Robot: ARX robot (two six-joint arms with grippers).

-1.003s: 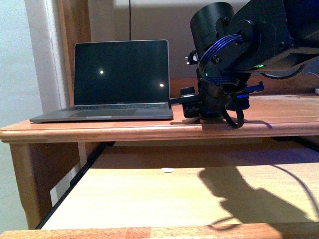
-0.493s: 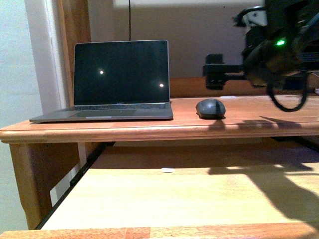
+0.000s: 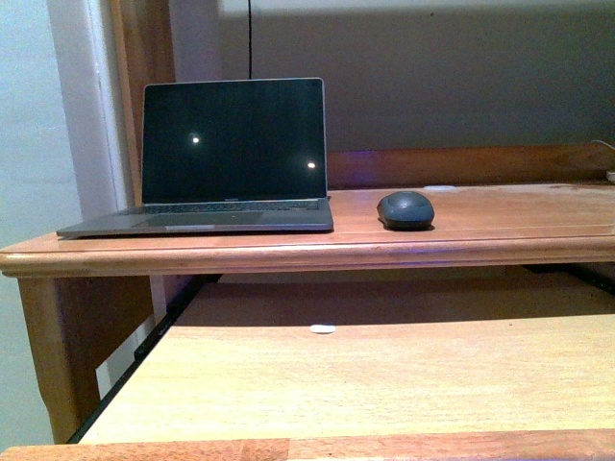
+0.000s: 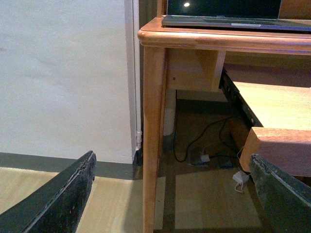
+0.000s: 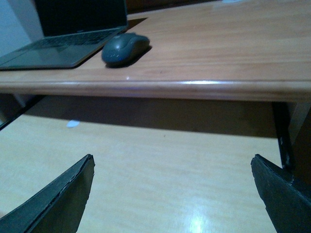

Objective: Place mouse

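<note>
You are looking at a wooden desk [image 3: 500, 245] and its pull-out shelf [image 3: 384, 384], an open laptop [image 3: 233, 144] sitting on top, the mouse [image 3: 405, 208] resting just beside it, untouched. No container is showing; the shelf is carrying only a small white scrap [image 3: 323, 328]. The left gripper [image 4: 171, 162] and right gripper [image 5: 171, 162] are hanging wide, empty. Placement is looking finished; you are needing only to move the shelf.
</note>
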